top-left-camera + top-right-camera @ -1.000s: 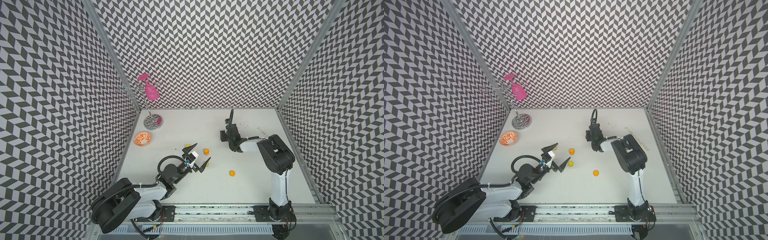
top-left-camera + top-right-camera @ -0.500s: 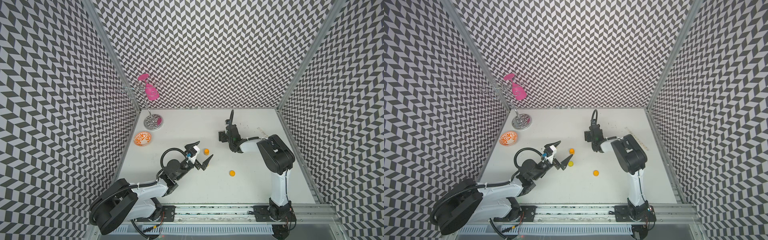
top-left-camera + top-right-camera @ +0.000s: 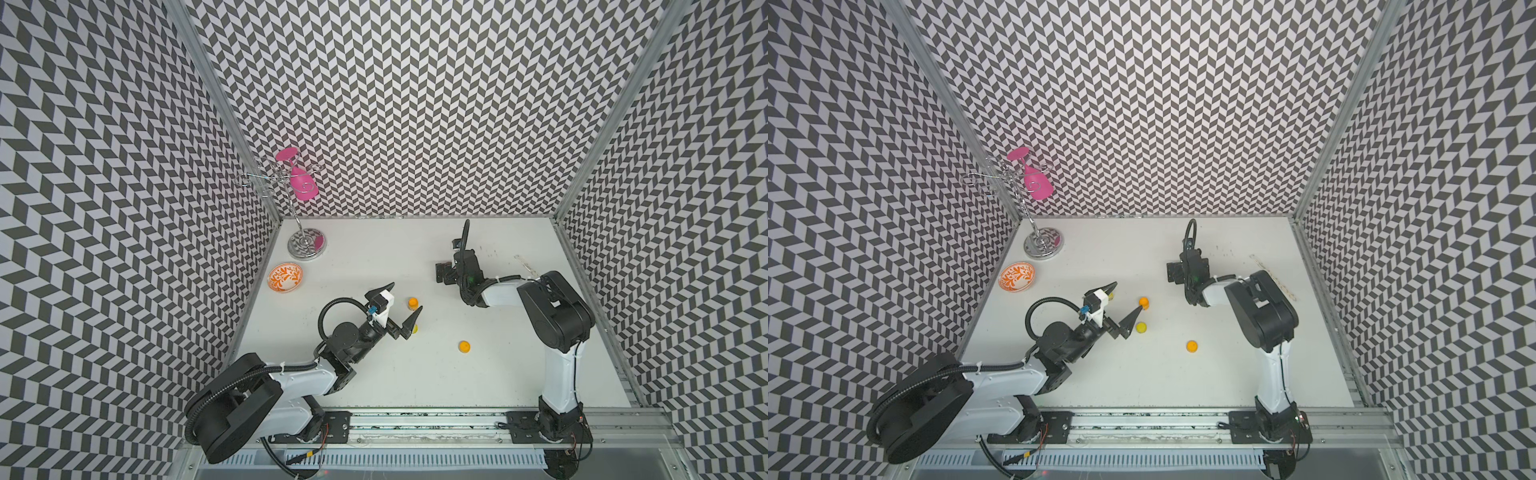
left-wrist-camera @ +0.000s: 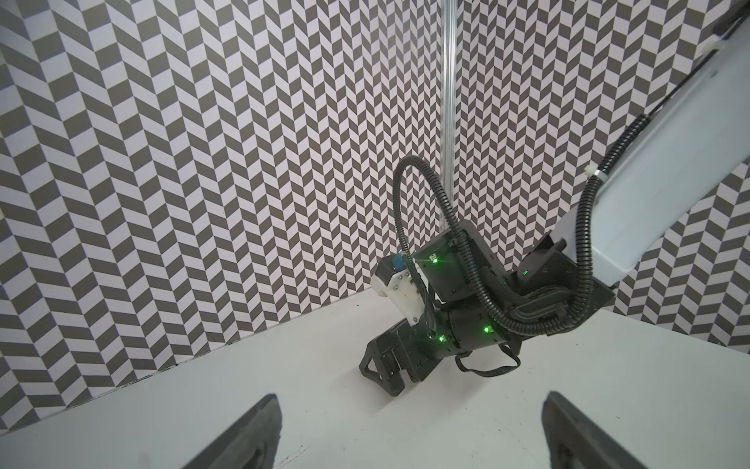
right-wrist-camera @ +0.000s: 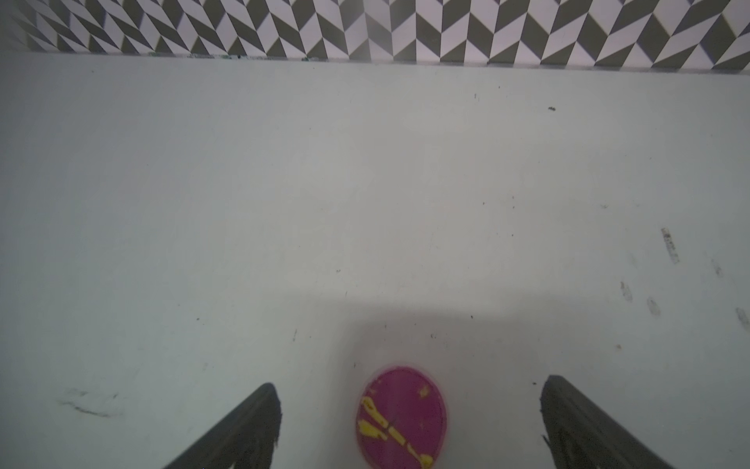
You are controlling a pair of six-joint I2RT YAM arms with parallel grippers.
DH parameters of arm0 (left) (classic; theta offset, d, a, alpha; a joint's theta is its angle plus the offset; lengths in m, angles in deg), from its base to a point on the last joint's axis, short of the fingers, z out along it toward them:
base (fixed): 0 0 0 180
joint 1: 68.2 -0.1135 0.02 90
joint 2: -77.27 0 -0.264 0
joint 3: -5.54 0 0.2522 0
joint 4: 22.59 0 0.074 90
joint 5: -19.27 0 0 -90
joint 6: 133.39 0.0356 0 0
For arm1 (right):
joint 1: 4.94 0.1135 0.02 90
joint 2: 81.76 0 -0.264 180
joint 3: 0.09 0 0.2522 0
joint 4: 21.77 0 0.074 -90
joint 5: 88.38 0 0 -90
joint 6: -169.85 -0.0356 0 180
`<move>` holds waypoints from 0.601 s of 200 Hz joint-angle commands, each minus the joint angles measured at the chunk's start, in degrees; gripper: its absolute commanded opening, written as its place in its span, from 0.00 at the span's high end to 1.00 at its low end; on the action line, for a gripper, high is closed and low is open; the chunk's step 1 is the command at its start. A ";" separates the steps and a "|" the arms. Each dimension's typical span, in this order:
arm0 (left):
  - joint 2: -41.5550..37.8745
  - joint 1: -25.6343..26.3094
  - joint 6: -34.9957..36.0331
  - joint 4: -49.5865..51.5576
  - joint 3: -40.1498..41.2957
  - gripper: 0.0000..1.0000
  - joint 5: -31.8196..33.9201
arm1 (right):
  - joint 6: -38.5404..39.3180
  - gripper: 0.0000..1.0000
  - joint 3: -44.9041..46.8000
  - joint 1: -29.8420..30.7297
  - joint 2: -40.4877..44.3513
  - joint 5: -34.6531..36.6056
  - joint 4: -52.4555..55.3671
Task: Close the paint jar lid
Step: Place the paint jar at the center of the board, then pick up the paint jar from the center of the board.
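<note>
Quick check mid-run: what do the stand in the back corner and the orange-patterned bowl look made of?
The stand looks like polished chromed metal wire; its round base mirrors the wall pattern. The bowl looks like glazed ceramic, white with painted orange motifs, though printed plastic is possible.

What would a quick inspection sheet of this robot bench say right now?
Surface: white table, scuffed, dark specks.
Job's things: pink round top, yellow-smeared, untouched; orange pot; yellow pot; orange cap.
Clutter: patterned bowl; glass rack holding pink glass.
Grippers: left gripper open, empty; right gripper open, astride the pink round top.
Cables: black hose looped at each wrist.
Surroundings: chevron walls; front rail.
</note>
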 commanded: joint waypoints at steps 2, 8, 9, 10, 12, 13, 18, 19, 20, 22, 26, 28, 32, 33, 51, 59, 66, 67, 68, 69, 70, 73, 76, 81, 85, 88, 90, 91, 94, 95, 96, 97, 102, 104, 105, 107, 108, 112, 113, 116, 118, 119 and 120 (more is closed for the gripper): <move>0.94 0.84 -3.87 0.90 -2.68 0.01 6.42 | 1.28 0.01 0.40 -0.18 4.43 0.62 -1.54; 0.87 0.86 -3.56 2.04 -3.10 0.01 5.79 | 1.39 0.01 0.78 -0.15 5.32 0.70 -1.51; 0.86 0.86 -3.38 2.25 -3.12 0.01 5.44 | 1.44 0.01 0.86 -0.19 5.47 0.73 -1.51; 0.77 0.86 -3.12 2.35 -3.12 0.01 5.05 | 1.46 0.01 0.95 -0.21 5.64 0.74 -1.51; 0.66 0.82 -2.62 2.61 -3.13 0.01 4.27 | 1.48 0.00 1.12 -0.22 5.98 0.75 -1.58; 0.63 0.88 -2.21 2.61 -3.09 0.01 3.89 | 1.48 0.01 1.25 -0.18 6.15 0.75 -1.59; 0.29 0.90 -0.84 2.89 -2.80 0.01 2.04 | 1.56 0.01 1.72 -0.20 7.03 0.89 -1.60; 0.22 0.93 -0.53 2.89 -2.75 0.01 1.72 | 1.61 0.01 1.86 -0.17 7.21 0.87 -1.60; 0.19 0.89 0.07 2.89 -2.72 0.01 1.39 | 1.63 0.01 1.97 -0.15 7.43 0.85 -1.60; -0.06 0.94 0.64 2.90 -2.52 0.01 0.85 | 1.65 0.01 2.15 -0.14 7.88 0.91 -1.60; -0.39 1.03 1.69 2.99 -2.08 0.02 -0.13 | 1.71 0.01 2.55 -0.21 8.69 0.86 -1.60; -0.69 0.99 2.21 3.03 -1.95 0.02 -0.47 | 1.74 0.01 2.82 -0.18 9.18 0.85 -1.53; -1.20 0.99 3.12 3.42 -1.70 0.02 -0.85 | 1.75 0.01 3.36 -0.15 10.14 0.80 -1.45; -1.32 0.97 3.25 3.55 -1.67 0.02 -0.86 | 1.75 0.01 3.52 -0.14 10.43 0.78 -1.39; -3.40 0.96 3.79 6.61 -1.98 0.03 0.97 | 0.82 0.00 7.51 -0.22 16.14 -0.99 -0.36; -4.24 0.91 3.76 9.04 -2.74 0.04 2.24 | 0.00 0.01 10.26 -0.20 19.26 -3.08 0.11; -4.77 0.93 3.64 11.98 -3.71 0.05 3.47 | -0.54 0.01 12.95 -0.11 22.15 -6.05 0.46; -4.86 0.94 3.64 12.36 -3.86 0.05 3.58 | -0.58 0.01 13.36 -0.12 22.59 -6.56 0.48; -4.90 0.95 3.64 12.77 -3.98 0.05 3.63 | -0.65 0.01 13.79 -0.13 23.03 -7.03 0.50; -5.01 0.95 3.60 13.20 -4.13 0.05 3.79 | -0.73 0.01 14.18 -0.13 23.47 -7.27 0.50; -5.11 0.95 3.58 13.41 -4.20 0.05 3.92 | -0.76 0.01 14.64 -0.09 23.86 -7.91 0.51; -5.38 0.98 3.58 14.65 -4.53 0.06 4.19 | -0.86 0.02 16.01 -0.05 25.22 -9.63 0.39; -5.72 0.97 3.61 15.50 -4.81 0.06 4.38 | -0.90 0.02 17.42 0.02 26.49 -11.32 0.16; -6.18 0.93 3.39 16.32 -5.04 0.06 4.71 | -0.70 0.02 19.91 0.19 28.72 -13.70 -0.56; -6.60 0.99 3.19 16.77 -5.06 0.06 4.83 | -0.70 0.02 21.87 0.55 30.42 -15.50 -0.98; -6.94 0.94 2.95 17.05 -5.02 0.06 4.79 | -0.86 0.03 23.20 0.89 31.66 -16.50 -1.25; -7.18 1.02 2.79 17.29 -5.06 0.06 4.76 | -0.93 0.02 23.69 1.20 32.46 -17.01 -1.31; -7.29 1.03 2.69 17.39 -5.06 0.06 4.71 | -0.95 0.02 24.23 1.32 32.84 -17.22 -1.37; -7.70 1.04 2.43 17.62 -5.07 0.07 4.44 | -0.98 0.02 25.44 1.85 33.96 -17.79 -1.42; -7.82 1.04 2.33 17.64 -5.07 0.07 4.37 | -0.98 0.02 25.80 2.09 34.30 -17.92 -1.38; -7.96 1.04 2.24 17.70 -5.07 0.07 4.34 | -0.98 0.02 26.16 2.34 34.64 -18.03 -1.36; -8.08 0.99 2.15 17.77 -5.02 0.07 4.32 | -1.02 0.02 26.34 2.55 34.98 -18.09 -1.35; -8.75 1.03 1.63 17.84 -4.85 0.08 4.22 | -0.91 0.02 27.83 3.69 36.50 -18.13 -1.14; -8.97 0.99 1.43 17.84 -4.77 0.08 4.33 | -0.83 0.02 28.32 4.45 37.07 -17.96 -0.98; -9.11 1.02 1.39 17.84 -4.74 0.08 4.41 | -0.77 0.03 28.47 4.83 37.30 -17.83 -0.90; -9.44 1.03 1.08 17.84 -4.66 0.09 4.53 | -0.69 0.02 28.83 5.50 37.82 -17.40 -0.68; -9.56 1.04 0.96 17.84 -4.60 0.09 4.64 | -0.70 0.02 29.04 5.89 38.07 -17.20 -0.52; -10.09 0.99 0.60 17.84 -4.48 0.09 5.22 | -0.51 0.02 29.49 7.41 38.91 -15.91 0.20; -10.24 1.02 0.54 17.88 -4.46 0.09 5.38 | -0.43 0.02 29.63 7.81 39.10 -15.48 0.44; -10.67 1.04 0.39 17.99 -4.38 0.09 5.88 | -0.35 0.03 29.79 8.98 39.64 -14.41 1.09; -10.95 1.04 0.30 18.12 -4.30 0.09 6.28 | -0.29 0.03 29.89 9.77 39.90 -13.74 1.47; -11.02 1.04 0.26 18.20 -4.29 0.09 6.52 | -0.20 0.03 29.92 10.13 40.03 -13.43 1.60; -11.24 1.04 0.24 18.28 -4.28 0.09 6.69 | -0.19 0.02 29.98 10.49 40.19 -13.11 1.76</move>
